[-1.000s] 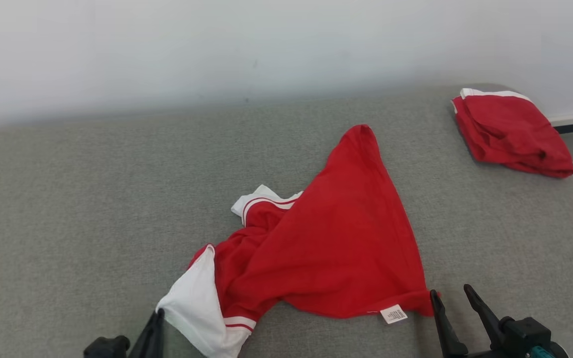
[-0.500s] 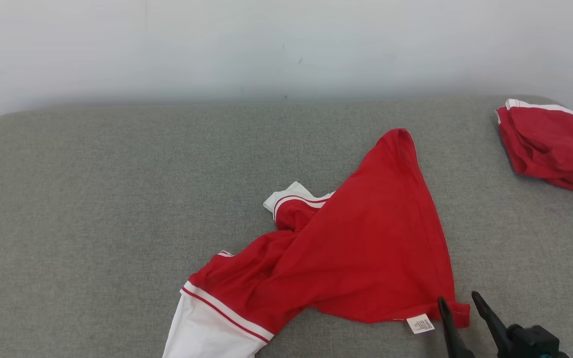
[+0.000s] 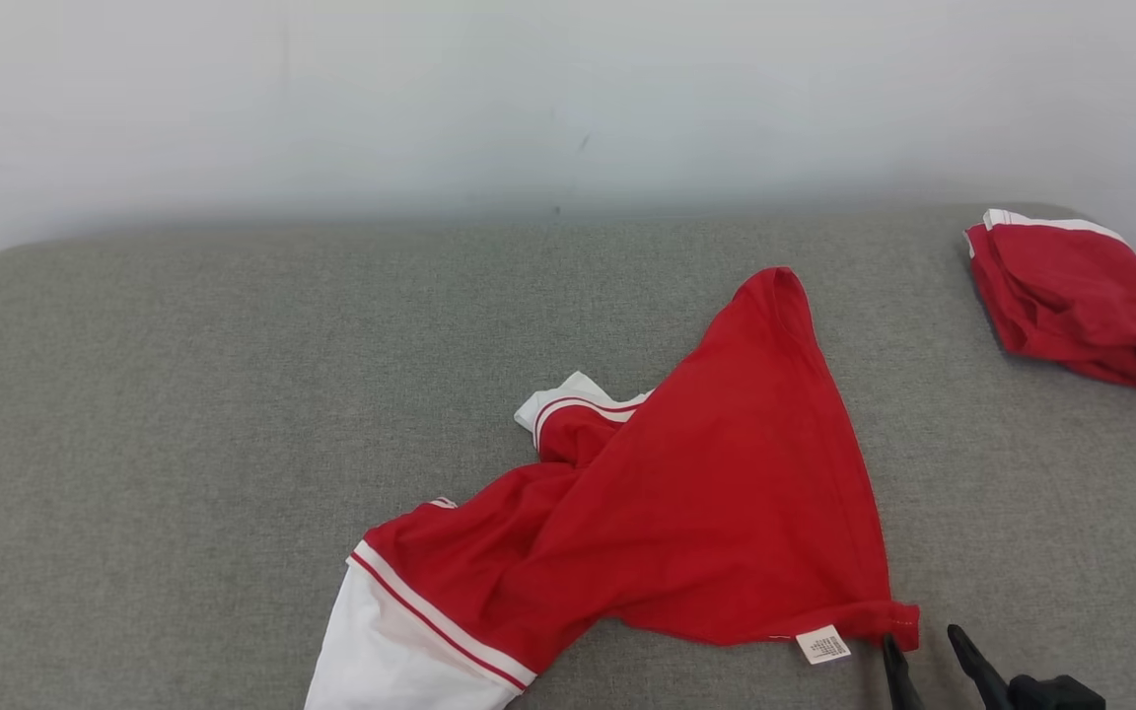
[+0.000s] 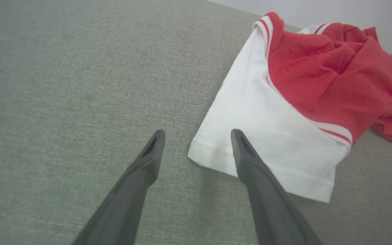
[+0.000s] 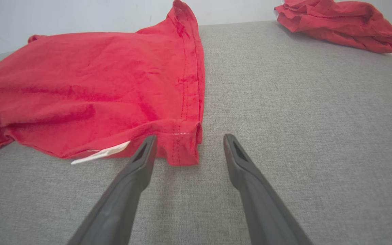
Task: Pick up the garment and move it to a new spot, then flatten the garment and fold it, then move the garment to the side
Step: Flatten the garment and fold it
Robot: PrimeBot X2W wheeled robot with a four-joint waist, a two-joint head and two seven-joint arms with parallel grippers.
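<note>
Trainee: Shirt (image 3: 706, 493) first: where is it?

Lead: On the grey table (image 3: 183, 394), from the middle of the head view down toward five and seven o'clock. The red body is bunched into a rough triangle peaking at twelve, the white sleeve (image 4: 260, 136) trails off at seven, and a small label (image 3: 821, 645) sits at the hem near five.

Trainee: And the hands?

Lead: Both spread wide, both holding nothing. The left hand (image 4: 197, 134) has the sleeve's near corner between its fingers, one finger across the cuff edge; whether it touches cloth I cannot tell. The right hand (image 5: 190, 137) straddles the red hem corner (image 5: 182, 146), just beside the label.

Trainee: Flattening, then?

Lead: That's my reading: nothing lies flat or folded yet. I'd bite deep on each corner, past the stitching, so the cloth can't slip, then draw the two apart toward nine and three, low over the table, until the twist in the middle gives.

Trainee: Anything in the way?

Lead: Little. A second red garment (image 3: 1081, 296) lies folded at two o'clock, well apart, so a wide pull toward three should clear it. The wall (image 3: 529, 99) runs behind at twelve. The real hindrance is the shirt itself: a white striped edge (image 3: 573, 397) near the centre is caught under the red body.
</note>
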